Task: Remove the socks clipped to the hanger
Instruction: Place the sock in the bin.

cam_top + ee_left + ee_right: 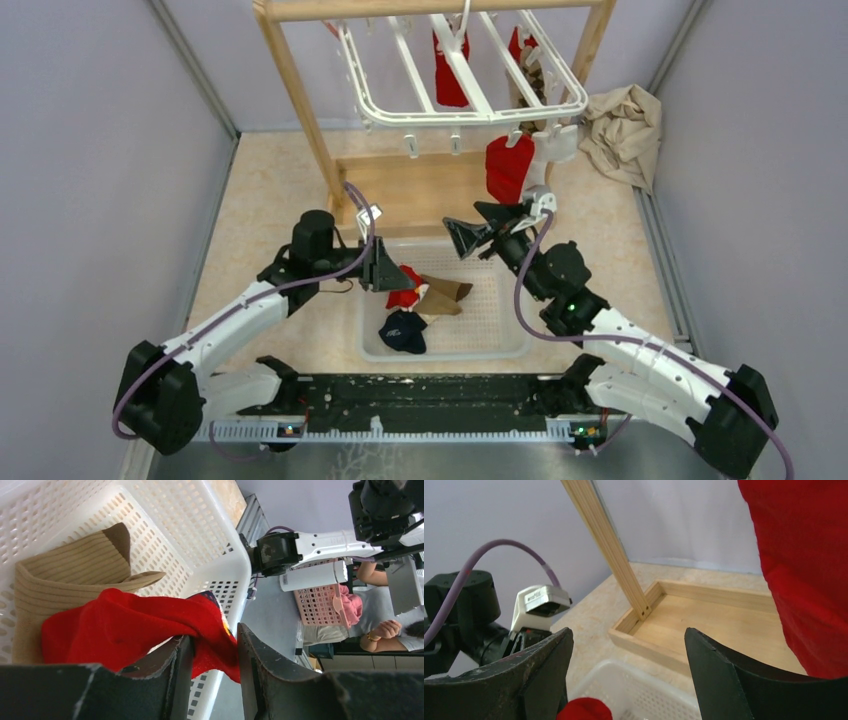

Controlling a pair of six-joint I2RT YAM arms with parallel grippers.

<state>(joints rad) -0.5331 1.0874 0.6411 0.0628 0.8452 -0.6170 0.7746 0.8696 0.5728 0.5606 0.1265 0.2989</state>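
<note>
Nearest, the left claw point(385, 268) hung half-parted over the basket's point(370, 345) left rim, pinching nothing, with a loose red sock point(405, 290) under its tips. Beyond, the right claw point(480, 225) gaped wide and empty just below the hanging red sock point(508, 165) at the hanger's point(480, 95) near edge, with bare bench point(270, 190) to the left.

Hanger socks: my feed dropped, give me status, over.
Left end effector open over white perforated basket, red fabric sock between fingers. Right end effector open beside hanging red sock on white plastic hanger. Nothing blocking.
</note>
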